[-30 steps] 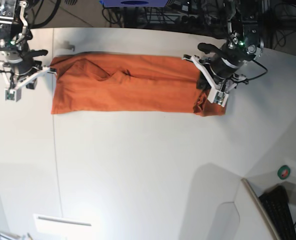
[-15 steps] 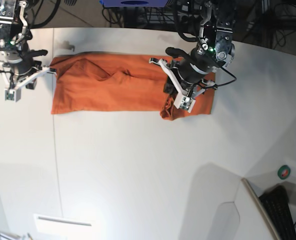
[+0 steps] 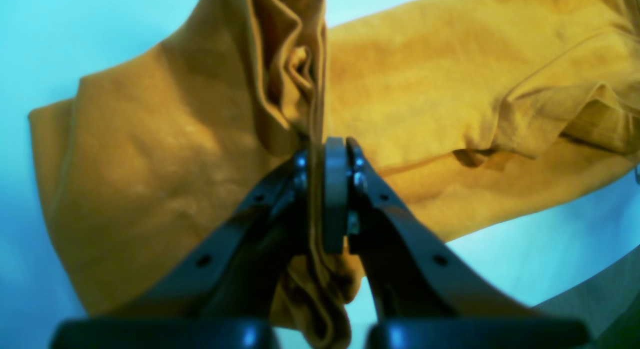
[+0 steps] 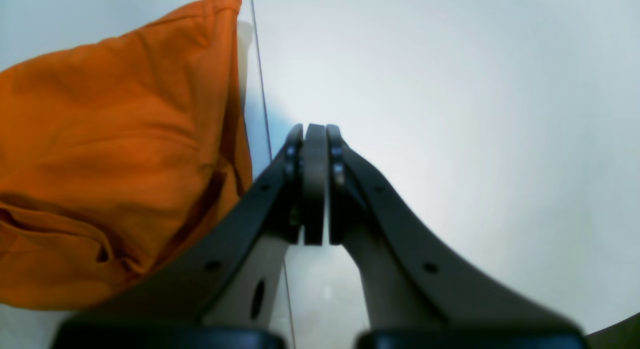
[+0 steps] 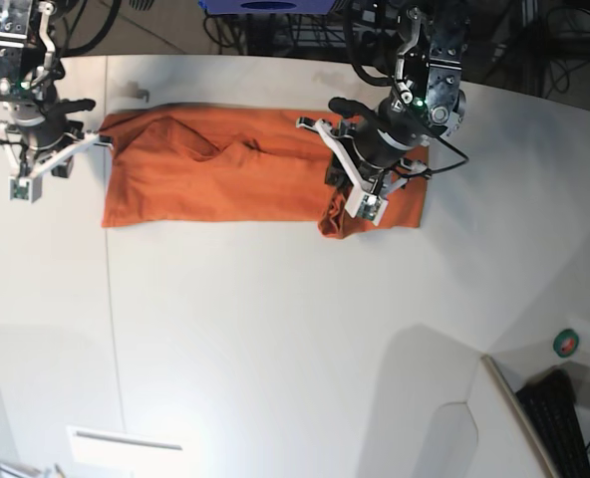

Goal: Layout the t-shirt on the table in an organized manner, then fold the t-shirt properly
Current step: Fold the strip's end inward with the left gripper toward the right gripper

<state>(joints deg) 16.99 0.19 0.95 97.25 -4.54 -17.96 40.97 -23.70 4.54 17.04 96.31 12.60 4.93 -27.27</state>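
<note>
Since a second ago the left pincer (image 5: 358, 195) has carried the shirt's end inward along the worktop (image 5: 275, 329), from the far end of the cloth to about two-thirds of the way along it; over the last half second it has barely shifted. That end of the orange t-shirt (image 5: 215, 164) is now doubled back on itself, with a bunched lump of fabric under the arm and a flat flap lying just beyond it.

From the left wrist view, the left pincer (image 3: 327, 199) is clenched on a pleated ridge of the t-shirt (image 3: 165, 154), the fabric squeezed between the two pads and hanging in folds below them. Its cloth looks more yellow in this camera, and the worktop (image 3: 70, 34) comes out bluish.

Off at the other end, the right pincer (image 5: 21, 184) sits where it was, just beside the shirt's corner and over bare worktop. Its wrist view shows the right pincer (image 4: 315, 189) clenched on nothing, pads pressed together, with the t-shirt (image 4: 115, 154) lying to one side and the thin dark seam line (image 4: 260, 94) of the worktop (image 4: 450, 114) running along the shirt's edge.

All the rest of the shirt lies as a long band across the far part of the worktop, a rumpled crease near its middle.
</note>
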